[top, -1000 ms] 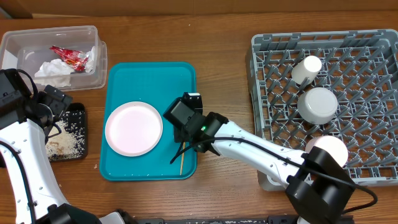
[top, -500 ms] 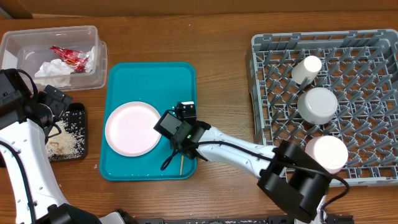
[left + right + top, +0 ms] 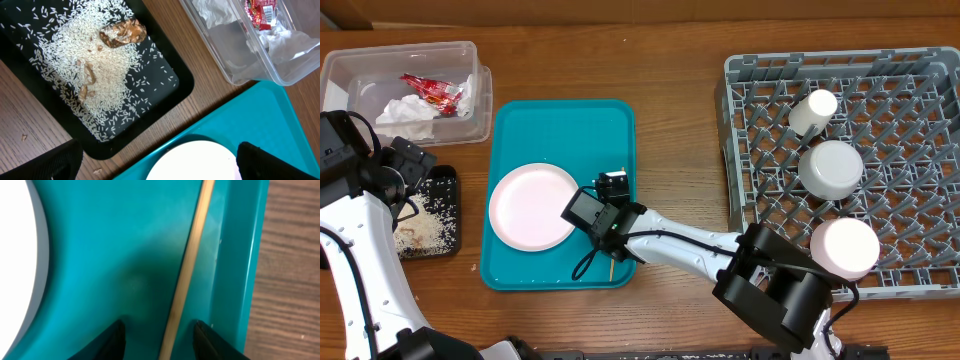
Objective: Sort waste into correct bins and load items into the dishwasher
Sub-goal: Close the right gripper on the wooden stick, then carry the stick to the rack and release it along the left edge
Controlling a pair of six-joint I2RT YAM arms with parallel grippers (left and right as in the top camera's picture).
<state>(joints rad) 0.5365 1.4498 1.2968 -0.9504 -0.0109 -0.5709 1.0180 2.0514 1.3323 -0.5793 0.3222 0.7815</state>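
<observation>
Your right gripper [image 3: 162,342] stands unclenched, 1 finger on each side of the chopstick [image 3: 187,275], gripping nothing yet. Centre on the stick and lower until the tips meet the teal tray [image 3: 125,255] before you close. The stick is thin and lies just beside the tray's raised edge, so I'd expect the outer finger to catch there. It is a slim, pale wooden rod, flat on the tray floor, near the pink plate [image 3: 532,207]. The dish rack [image 3: 732,140] sits well apart, across the table.
</observation>
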